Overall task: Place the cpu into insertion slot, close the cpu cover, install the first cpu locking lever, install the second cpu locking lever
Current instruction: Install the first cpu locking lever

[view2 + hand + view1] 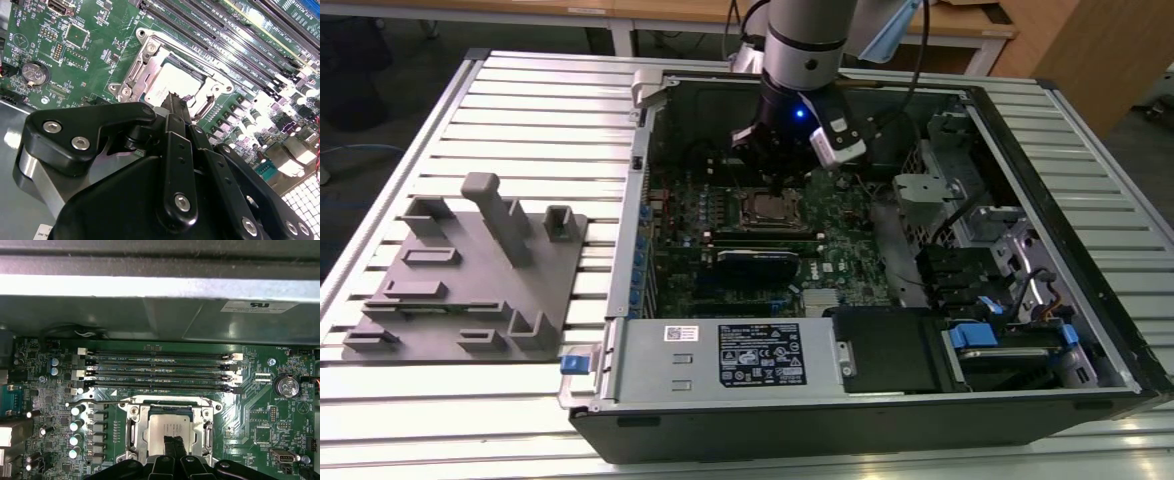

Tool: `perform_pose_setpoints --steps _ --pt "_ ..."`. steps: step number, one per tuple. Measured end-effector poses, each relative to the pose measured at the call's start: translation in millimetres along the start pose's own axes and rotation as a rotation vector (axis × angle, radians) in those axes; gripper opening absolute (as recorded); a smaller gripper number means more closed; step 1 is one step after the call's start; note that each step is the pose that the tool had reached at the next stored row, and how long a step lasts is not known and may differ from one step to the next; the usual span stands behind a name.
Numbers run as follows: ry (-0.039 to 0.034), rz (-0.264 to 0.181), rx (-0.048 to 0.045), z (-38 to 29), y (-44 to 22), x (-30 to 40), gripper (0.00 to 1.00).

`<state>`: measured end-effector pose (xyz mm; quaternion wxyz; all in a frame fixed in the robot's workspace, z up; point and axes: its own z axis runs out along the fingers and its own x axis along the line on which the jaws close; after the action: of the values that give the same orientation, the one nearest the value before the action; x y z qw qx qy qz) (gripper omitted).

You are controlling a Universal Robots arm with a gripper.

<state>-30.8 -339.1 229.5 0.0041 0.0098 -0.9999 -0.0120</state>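
The cpu (167,426), a square chip with a silvery top, lies in the insertion slot (766,209) on the green motherboard. The cpu cover (136,432), a silvery metal frame, lies flat around it with the chip showing through its window. In the second wrist view the cpu (167,84) and cpu cover (142,67) show from another side. A thin wire locking lever (107,402) runs along the socket's edge beside the memory slots. My gripper (174,446) (174,101) (778,185) hangs right over the chip, black fingers pressed together, tips at or just above the chip's top, holding nothing.
Long black memory slots (160,371) run beside the socket. A coin battery (286,386) sits on the board. The open case wall (654,130) and a drive bay (987,260) hem the board in. A grey fixture plate (467,270) lies on the slatted table at the exterior view's left.
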Motion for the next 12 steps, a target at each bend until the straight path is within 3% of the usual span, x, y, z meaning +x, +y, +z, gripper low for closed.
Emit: perform_pose_setpoints --steps 12 --pt "-0.0003 0.000 -0.0005 -9.3 0.3 0.1 0.10"
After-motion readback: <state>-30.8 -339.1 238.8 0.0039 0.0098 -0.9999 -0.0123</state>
